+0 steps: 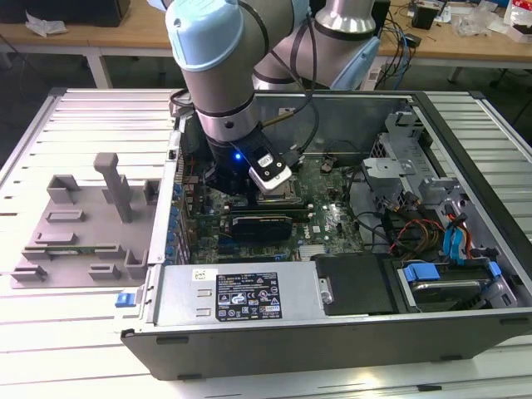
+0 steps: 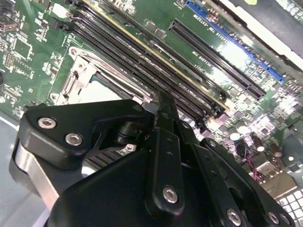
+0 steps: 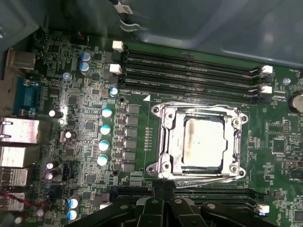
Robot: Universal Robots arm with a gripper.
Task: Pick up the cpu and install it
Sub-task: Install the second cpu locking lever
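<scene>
Silver-grey, the cpu (image 3: 202, 143) sat inside the socket frame (image 3: 163, 142) on the motherboard (image 3: 75, 109); the gripper (image 3: 163, 195), fingers pressed together and empty, hovered beside it. Installation seemed unfinished, with the socket's lever still to be pressed down.

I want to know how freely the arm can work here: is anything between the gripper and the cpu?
Nothing visible. In the first wrist view the cpu lies uncovered in its socket frame, with the gripper just beside the frame and bare board between.
</scene>
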